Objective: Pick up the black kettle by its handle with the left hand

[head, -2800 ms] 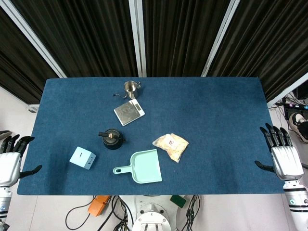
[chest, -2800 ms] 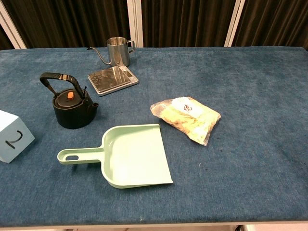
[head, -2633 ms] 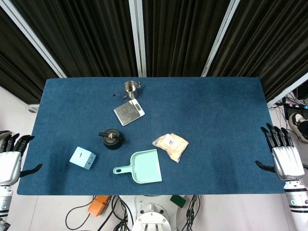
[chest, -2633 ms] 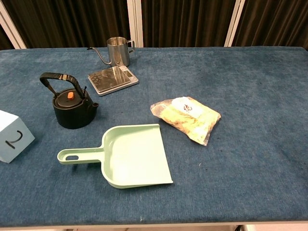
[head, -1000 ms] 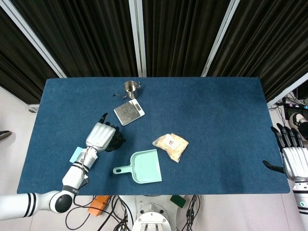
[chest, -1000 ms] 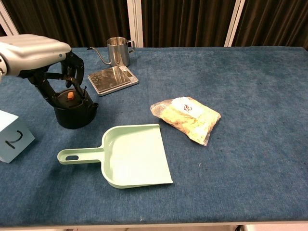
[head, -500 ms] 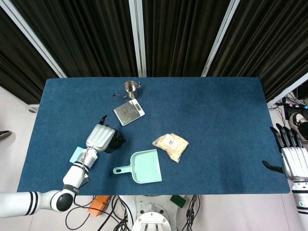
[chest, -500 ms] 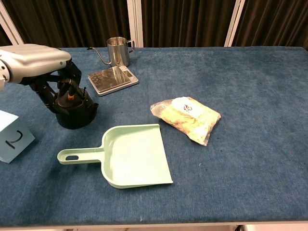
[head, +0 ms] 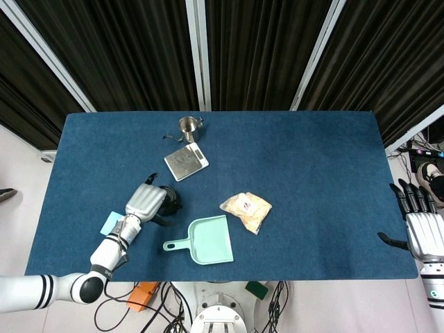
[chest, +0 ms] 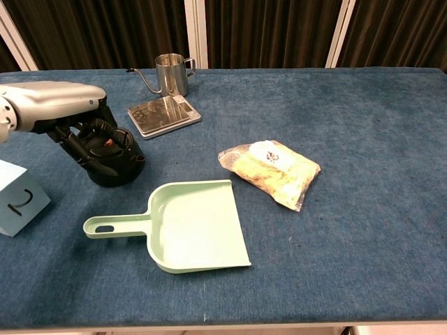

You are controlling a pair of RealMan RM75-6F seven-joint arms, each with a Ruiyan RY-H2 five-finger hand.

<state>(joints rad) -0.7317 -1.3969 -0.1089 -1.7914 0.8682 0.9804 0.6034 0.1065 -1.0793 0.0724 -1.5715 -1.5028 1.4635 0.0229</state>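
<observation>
My left hand [chest: 52,105] sits over the black kettle [chest: 115,164], fingers curled around its handle; the handle itself is hidden beneath my palm; a blue box [chest: 19,199] lies just left of it, a green dustpan [chest: 188,227] nearer, a scale [chest: 163,115] beyond; my right hand [head: 423,232] rests spread, well off right.
</observation>
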